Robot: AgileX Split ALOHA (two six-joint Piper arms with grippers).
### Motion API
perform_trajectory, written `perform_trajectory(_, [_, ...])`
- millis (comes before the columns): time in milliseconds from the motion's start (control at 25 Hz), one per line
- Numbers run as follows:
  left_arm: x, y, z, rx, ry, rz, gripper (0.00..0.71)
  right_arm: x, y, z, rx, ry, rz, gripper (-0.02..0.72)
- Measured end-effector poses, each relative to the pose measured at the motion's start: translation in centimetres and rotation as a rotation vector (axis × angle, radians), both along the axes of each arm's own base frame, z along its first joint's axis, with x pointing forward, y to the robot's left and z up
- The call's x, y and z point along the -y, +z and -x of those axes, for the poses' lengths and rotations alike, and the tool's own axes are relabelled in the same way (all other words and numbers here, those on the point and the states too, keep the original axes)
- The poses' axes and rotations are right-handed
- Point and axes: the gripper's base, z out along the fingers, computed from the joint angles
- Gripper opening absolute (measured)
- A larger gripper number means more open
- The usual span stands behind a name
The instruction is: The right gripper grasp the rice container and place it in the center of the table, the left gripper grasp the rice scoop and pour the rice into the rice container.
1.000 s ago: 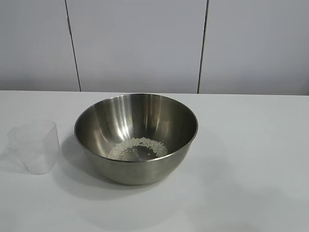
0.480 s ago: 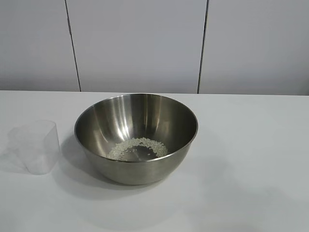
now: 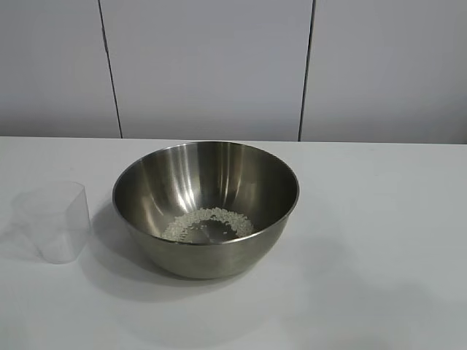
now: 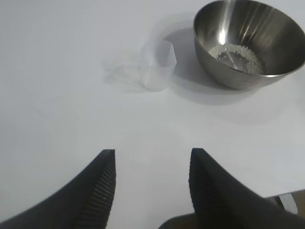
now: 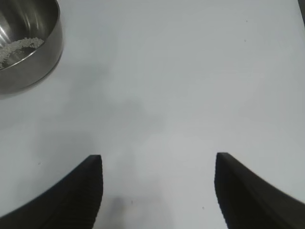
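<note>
**Both grippers clear of the work; rice in the bowl, scoop set down**

From my station, the left gripper [image 4: 152,164] hovers over bare table [image 4: 62,86] with its two fingers spread apart and nothing between them. The right gripper [image 5: 158,167] is likewise spread wide and empty, above its own bare stretch of tabletop.

Risks, as I judge them. The rice scoop [image 4: 158,65] is light, translucent and hard to read against the white surface; a low or off-line pass by the left gripper could knock it over or push it into the bowl. The rice container [image 4: 250,43] has a rounded base, so a nudge on its rim from either arm could rock it and scatter grains. Neither gripper is near enough for that at present.

Positions relative to the tools. Ahead of the left gripper, well apart from its fingertips, the scoop stands upright and looks empty. Beyond and to one side of the scoop, just beside it but not touching, sits the container, with the rice [image 4: 237,55] lying as a thin ring in its bottom. From the right gripper, the container [image 5: 26,45] lies far ahead and off to the side, well apart.

In the exterior view the container [image 3: 206,208] stands near mid-table, the scoop [image 3: 55,221] beside it. I judge the task essentially done.
</note>
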Motion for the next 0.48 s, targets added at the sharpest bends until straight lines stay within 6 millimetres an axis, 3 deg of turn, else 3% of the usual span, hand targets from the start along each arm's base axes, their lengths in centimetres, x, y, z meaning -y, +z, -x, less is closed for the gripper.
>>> perform_trajectory(160, [0.36,-1.27,-0.44,-0.028,-0.012,-0.002,0.353,0.00,0.00,0.00,0.000,0.000,0.000,0.464])
perform_trajectory(480, [0.46,-1.26,-0.55,-0.016,-0.018,0.005,0.353,0.00,0.00,0.00,0.000,0.000,0.000,0.464])
